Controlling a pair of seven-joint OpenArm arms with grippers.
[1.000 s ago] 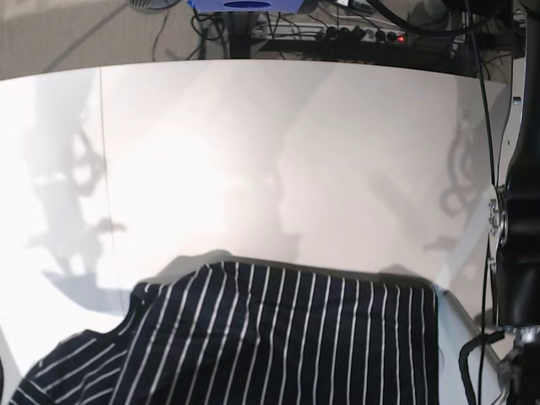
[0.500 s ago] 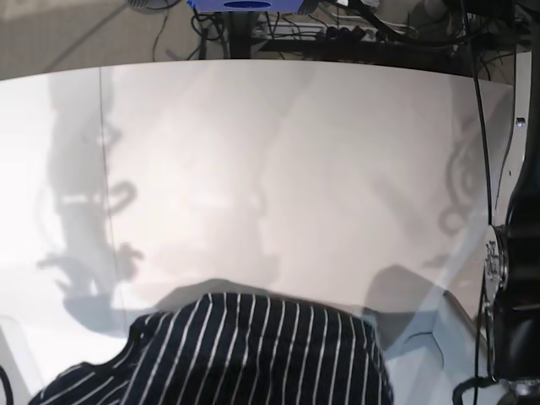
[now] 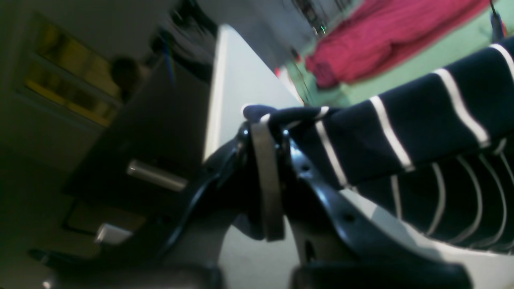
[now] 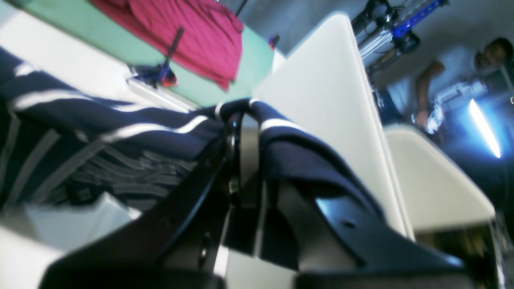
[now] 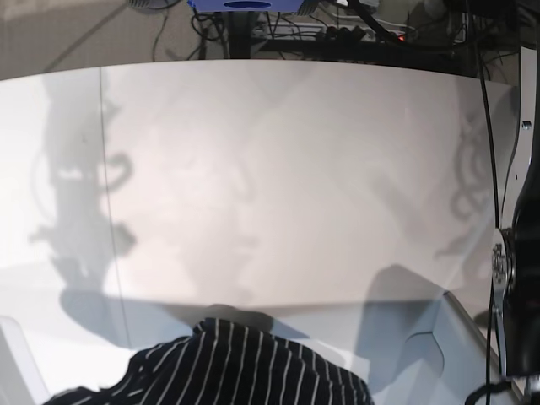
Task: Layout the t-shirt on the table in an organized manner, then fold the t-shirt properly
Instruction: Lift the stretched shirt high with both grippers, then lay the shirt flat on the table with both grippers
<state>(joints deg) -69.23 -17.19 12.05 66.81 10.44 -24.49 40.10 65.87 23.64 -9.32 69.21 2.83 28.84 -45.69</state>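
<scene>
The dark navy t-shirt [image 5: 245, 369] with thin white stripes shows only as a bunched mound at the near edge of the white table [image 5: 270, 169] in the base view. Neither gripper appears there. In the left wrist view my left gripper [image 3: 263, 125] is shut on an edge of the t-shirt [image 3: 421, 128], which stretches off to the right, lifted off the table [image 3: 237, 80]. In the right wrist view my right gripper [image 4: 241, 116] is shut on another edge of the t-shirt [image 4: 120, 128], and fabric drapes over its right finger [image 4: 345, 224].
A black arm column [image 5: 519, 253] stands at the right edge of the base view. Cables and a power strip [image 5: 337, 29] lie beyond the table's far edge. A red cloth [image 3: 373, 36] lies on a green surface off the table. A person [image 4: 437, 88] stands in the background.
The t-shirt has drawn back toward the near edge in the base view. Less of it shows, and it is narrower and more bunched. Arm shadows on the table have shifted.
</scene>
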